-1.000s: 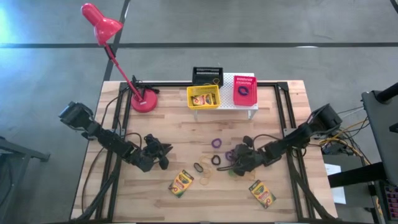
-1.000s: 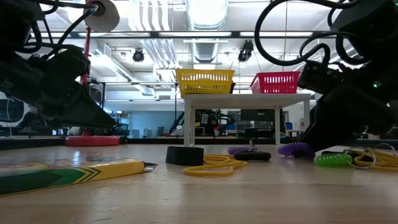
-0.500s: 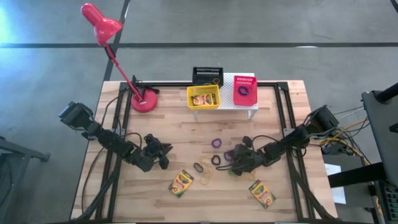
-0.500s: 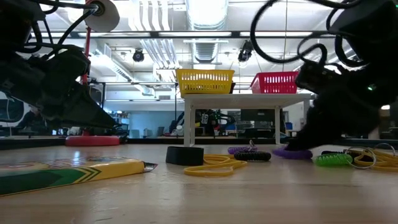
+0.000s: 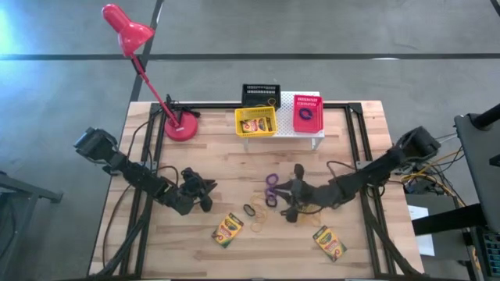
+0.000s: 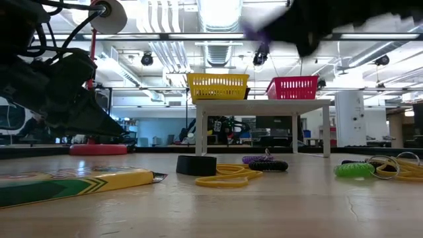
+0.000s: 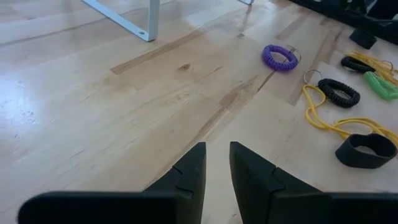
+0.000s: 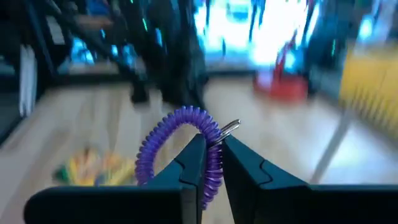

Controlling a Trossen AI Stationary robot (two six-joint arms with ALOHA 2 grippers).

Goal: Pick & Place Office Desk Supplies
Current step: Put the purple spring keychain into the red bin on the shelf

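Note:
My right gripper [image 5: 286, 190] hangs above the table's middle, shut on a purple coil ring [image 8: 180, 144] with a small metal loop. In the low view this gripper is a dark blur near the top [image 6: 310, 26]. My left gripper [image 5: 205, 192] rests low at the left; its fingers [image 7: 214, 158] stand a little apart with nothing between them. On the wood lie another purple coil ring [image 7: 280, 57], black rings [image 7: 339, 92], a green coil [image 7: 380, 84], yellow rubber bands [image 5: 258, 226] and two crayon boxes [image 5: 227, 229] [image 5: 329, 243]. My right gripper pinches the purple ring's coil at one spot of its loop [image 8: 213, 163] between the two fingers. The fingers point almost level toward the table's left. The ring stands up past the fingertips, lifted clear of the table.
A white riser [image 5: 301, 131] at the far edge carries a yellow basket [image 5: 255, 121] holding a crayon box and a pink-red basket [image 5: 307, 115] holding a purple ring. A black basket [image 5: 259, 95] sits behind them. A red lamp [image 5: 180, 125] stands far left.
My right gripper has shut on the purple coil ring and risen sharply, tipping from pointing down to nearly level and shifting a little toward the table's left. The ring has left the table and gone up out of the low view's table line.

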